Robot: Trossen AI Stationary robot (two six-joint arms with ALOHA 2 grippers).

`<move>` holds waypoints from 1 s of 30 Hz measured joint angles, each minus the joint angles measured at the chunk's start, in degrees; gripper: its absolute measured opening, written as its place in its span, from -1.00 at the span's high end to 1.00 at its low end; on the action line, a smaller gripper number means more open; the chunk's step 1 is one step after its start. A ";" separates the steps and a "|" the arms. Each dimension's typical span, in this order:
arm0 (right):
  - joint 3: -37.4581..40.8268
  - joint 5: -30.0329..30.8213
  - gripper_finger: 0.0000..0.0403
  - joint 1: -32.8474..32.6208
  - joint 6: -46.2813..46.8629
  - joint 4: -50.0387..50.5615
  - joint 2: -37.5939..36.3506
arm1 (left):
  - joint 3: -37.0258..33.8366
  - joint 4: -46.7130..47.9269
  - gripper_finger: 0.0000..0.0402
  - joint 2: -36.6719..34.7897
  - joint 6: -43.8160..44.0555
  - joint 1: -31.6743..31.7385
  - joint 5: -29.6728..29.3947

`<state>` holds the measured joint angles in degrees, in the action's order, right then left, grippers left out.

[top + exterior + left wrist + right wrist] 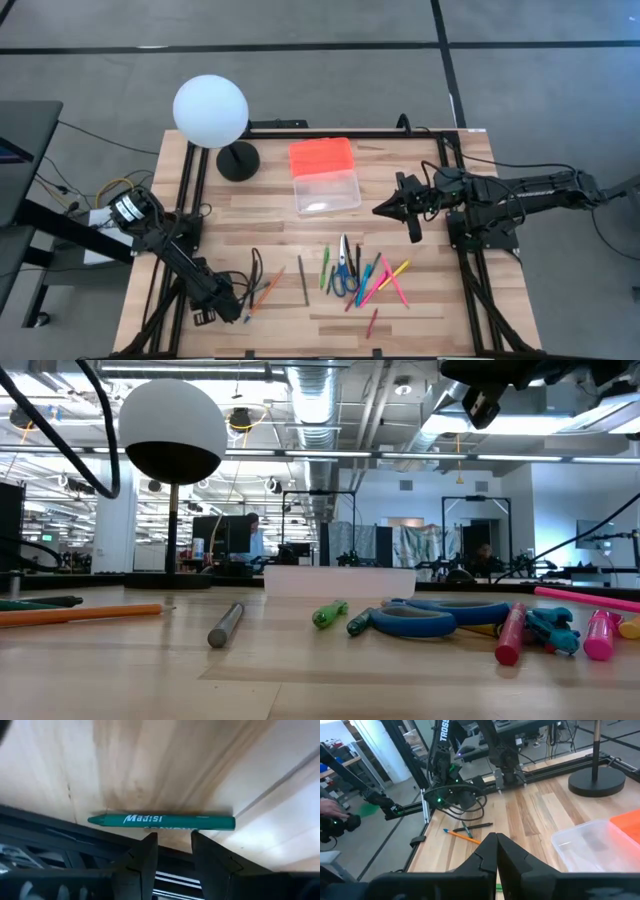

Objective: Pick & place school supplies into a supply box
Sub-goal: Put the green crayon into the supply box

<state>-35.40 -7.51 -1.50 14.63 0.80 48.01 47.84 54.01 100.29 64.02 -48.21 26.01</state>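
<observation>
The left gripper (232, 312) is sitting low at the table's (420, 320) front-left edge, jaws slightly parted and empty, just beside a green crayon (161, 820). The right gripper (382, 211) is hovering with jaws closed, empty, just right of the supply box (326, 189), whose orange lid (321, 155) lies behind it. Pens and scissors (343, 270) are lying scattered near the front.

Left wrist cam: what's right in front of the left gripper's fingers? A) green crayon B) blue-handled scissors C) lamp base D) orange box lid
A: a green crayon with white lettering lies flat on the wooden table just ahead of the left gripper, whose fingers stand slightly apart and hold nothing.
</observation>
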 joint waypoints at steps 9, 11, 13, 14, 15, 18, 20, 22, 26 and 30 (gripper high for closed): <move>0.00 0.00 1.00 0.00 -0.02 0.00 0.00 | 5.65 1.86 0.41 0.07 5.65 2.82 -12.40; 0.00 0.00 1.00 0.00 -0.04 0.01 0.00 | 6.94 2.96 0.41 0.08 7.19 3.17 -16.02; 0.00 0.00 1.00 0.00 -0.04 0.01 0.00 | 8.77 4.47 0.41 0.15 8.90 3.37 -19.43; 0.00 0.00 1.00 0.00 -0.04 0.00 0.00 | 9.79 5.83 0.41 0.15 9.59 3.36 -21.02; 0.00 0.00 1.00 0.00 -0.02 0.01 0.00 | 10.86 7.45 0.41 0.15 10.14 3.34 -22.52; 0.00 0.00 1.00 0.00 -0.04 0.01 0.00 | 14.20 11.30 0.41 0.15 11.37 3.33 -26.51; 0.00 0.00 1.00 0.00 -0.04 0.01 0.00 | 16.20 14.56 0.41 0.15 11.79 3.26 -29.01; 0.00 0.00 1.00 0.00 -0.08 0.01 0.00 | 17.37 17.40 0.41 0.15 11.29 3.26 -31.25; 0.00 0.00 1.00 0.00 -1.40 0.01 0.00 | 15.70 20.81 0.41 0.11 4.77 3.09 -35.63; 0.00 0.00 1.00 0.02 -1.42 0.01 0.00 | 10.61 19.81 0.41 0.11 2.64 3.77 -36.59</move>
<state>-35.40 -7.51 -1.48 13.21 0.82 48.01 58.45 73.82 100.40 66.66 -44.45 -10.58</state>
